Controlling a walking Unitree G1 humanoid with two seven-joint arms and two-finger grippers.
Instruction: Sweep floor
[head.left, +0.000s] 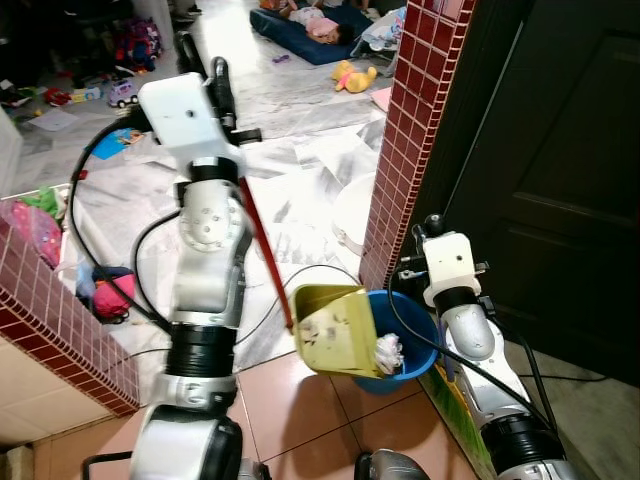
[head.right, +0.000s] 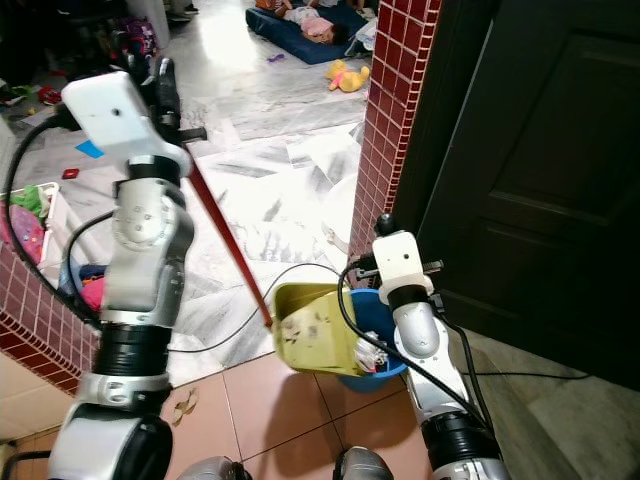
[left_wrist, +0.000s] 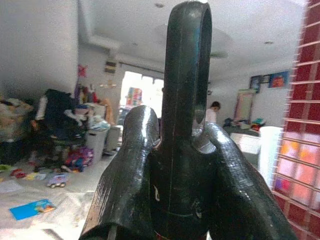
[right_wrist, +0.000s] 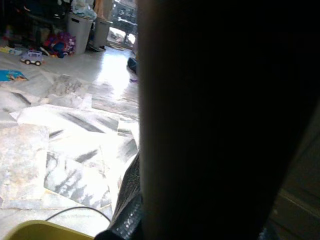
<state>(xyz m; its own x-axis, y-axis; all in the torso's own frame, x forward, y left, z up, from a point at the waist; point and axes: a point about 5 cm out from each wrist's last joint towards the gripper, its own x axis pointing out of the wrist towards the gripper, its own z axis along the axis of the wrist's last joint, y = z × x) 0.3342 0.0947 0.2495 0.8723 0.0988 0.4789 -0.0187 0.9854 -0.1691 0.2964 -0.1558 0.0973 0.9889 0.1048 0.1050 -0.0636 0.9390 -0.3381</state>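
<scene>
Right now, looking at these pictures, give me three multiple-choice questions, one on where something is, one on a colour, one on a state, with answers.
1. Where is the dustpan?
A. Tipped over the bucket
B. Flat on the marble floor
C. Hung on the door

2. What colour is the dustpan's handle?
A. Blue
B. Red
C. White

3. What is the left gripper doing?
A. Hanging open
B. Shut on the handle
C. Holding a toy

Answers: 1 A, the yellow pan leans over the blue bucket's rim beside the brick pillar. 2 B, a red stick runs from pan to gripper. 3 B, the wrist view shows both fingers clamped around the handle's black end.
</scene>
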